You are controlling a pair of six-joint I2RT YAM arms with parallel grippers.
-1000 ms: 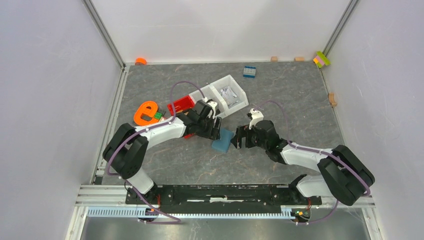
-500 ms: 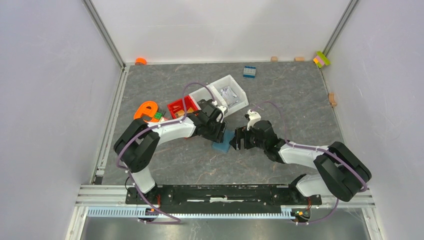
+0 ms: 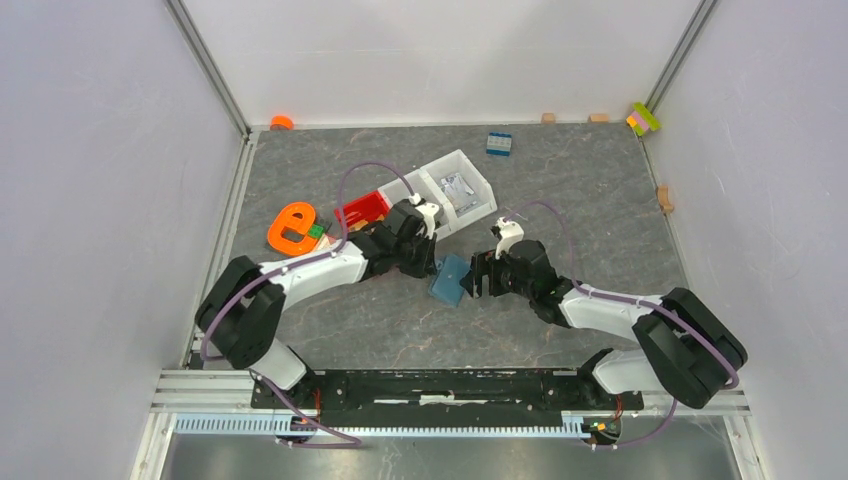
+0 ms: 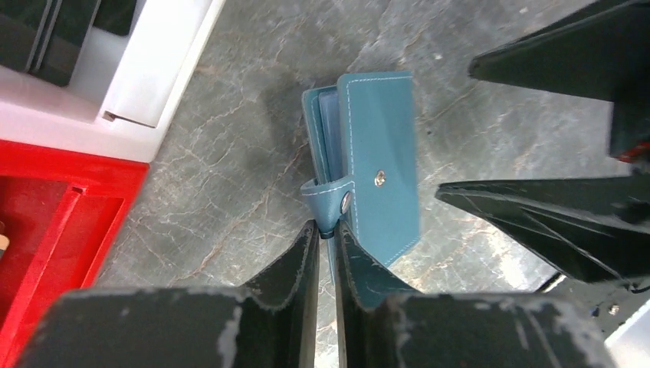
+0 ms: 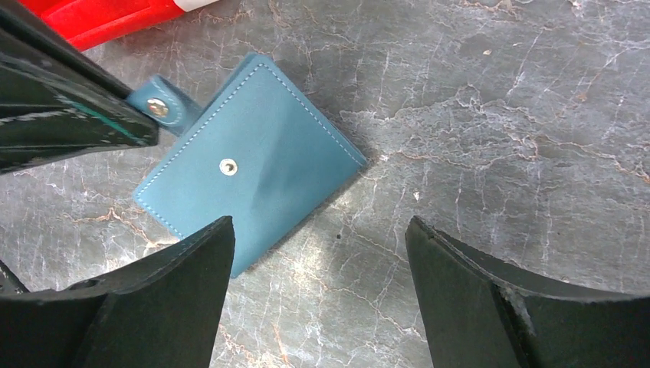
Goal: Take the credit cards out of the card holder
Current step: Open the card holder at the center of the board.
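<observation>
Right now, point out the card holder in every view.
Top external: card holder mid-table, just right of and nearer than the red bin.
Left wrist: card holder centre frame; red bin at lower left.
Right wrist: card holder left of centre; red bin at the top left edge.
Shared landmark: the red bin.

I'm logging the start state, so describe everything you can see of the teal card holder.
The card holder is a teal folding wallet, leather-looking with pale stitching, lying on the grey marbled table. Its snap strap is undone, a stud showing on the cover; pale blue leaves show at one edge. The left gripper pinches the strap's end; the open right gripper sits opposite. No cards visible.
</observation>
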